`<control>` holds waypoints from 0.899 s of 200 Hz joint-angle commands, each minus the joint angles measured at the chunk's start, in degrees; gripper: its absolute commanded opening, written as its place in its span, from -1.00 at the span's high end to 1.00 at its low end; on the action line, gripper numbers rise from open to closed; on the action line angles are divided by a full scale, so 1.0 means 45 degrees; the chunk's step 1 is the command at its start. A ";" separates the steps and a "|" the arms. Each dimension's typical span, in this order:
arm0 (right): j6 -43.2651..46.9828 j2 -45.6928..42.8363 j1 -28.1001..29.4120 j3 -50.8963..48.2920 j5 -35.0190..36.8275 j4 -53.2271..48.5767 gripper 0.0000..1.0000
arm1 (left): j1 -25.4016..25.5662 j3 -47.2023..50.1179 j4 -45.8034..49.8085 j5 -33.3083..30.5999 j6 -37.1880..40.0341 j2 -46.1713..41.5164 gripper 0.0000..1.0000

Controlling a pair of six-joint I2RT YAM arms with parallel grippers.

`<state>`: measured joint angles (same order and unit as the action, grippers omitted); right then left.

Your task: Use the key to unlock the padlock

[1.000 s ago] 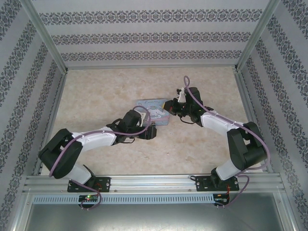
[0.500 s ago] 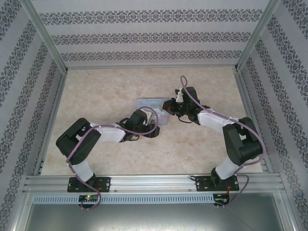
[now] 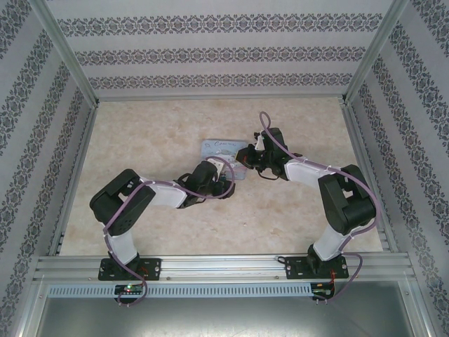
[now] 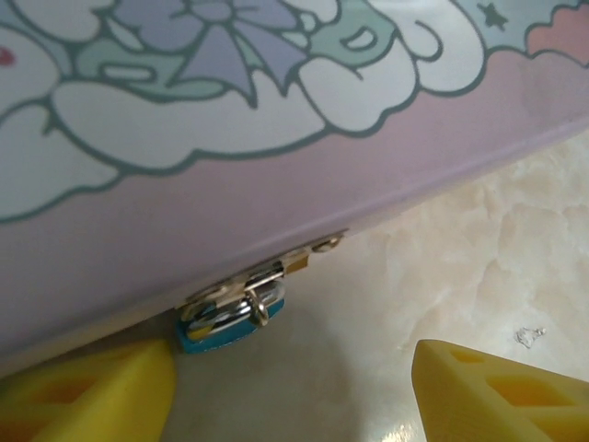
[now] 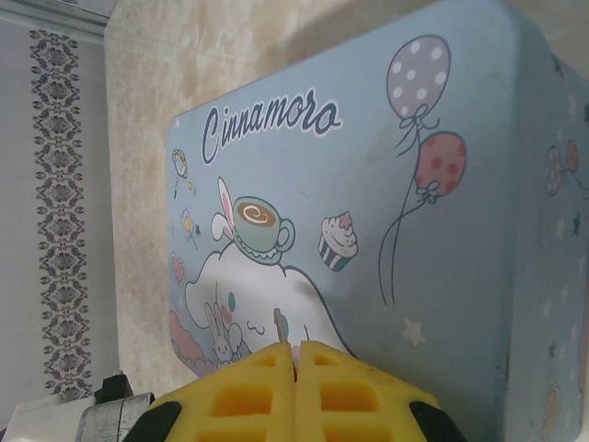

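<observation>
Left gripper (image 4: 290, 382) gapes released near the padlock (image 4: 230, 324), tiny, light, rigid and likely slick, hanging at the tin (image 4: 276, 184), best pinched across its teal body.

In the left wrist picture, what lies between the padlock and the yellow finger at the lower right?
The stretch is bare: the left wrist view shows just marble table between the padlock and that finger.

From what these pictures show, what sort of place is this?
Probably a robot test cell: an aluminium frame surrounds a marble-patterned table, wallpapered panels enclose it, and a left arm and right arm are bolted at its near edge.
</observation>
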<state>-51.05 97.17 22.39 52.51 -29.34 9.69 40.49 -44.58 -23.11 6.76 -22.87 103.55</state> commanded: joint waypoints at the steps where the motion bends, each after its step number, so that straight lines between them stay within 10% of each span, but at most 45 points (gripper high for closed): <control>1: -0.0160 0.0242 0.0122 0.0279 0.0104 0.0290 1.00 | -0.0067 0.0054 -0.0990 -0.1326 0.0497 0.0592 -0.40; 180: -0.0141 0.0659 0.0043 0.0174 -0.0356 0.0658 1.00 | -0.0555 0.0174 -0.4291 0.1679 -0.5042 0.1031 -0.38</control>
<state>-51.09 99.11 22.37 52.77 -29.63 12.23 38.50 -44.73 -35.38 12.95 -40.77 106.80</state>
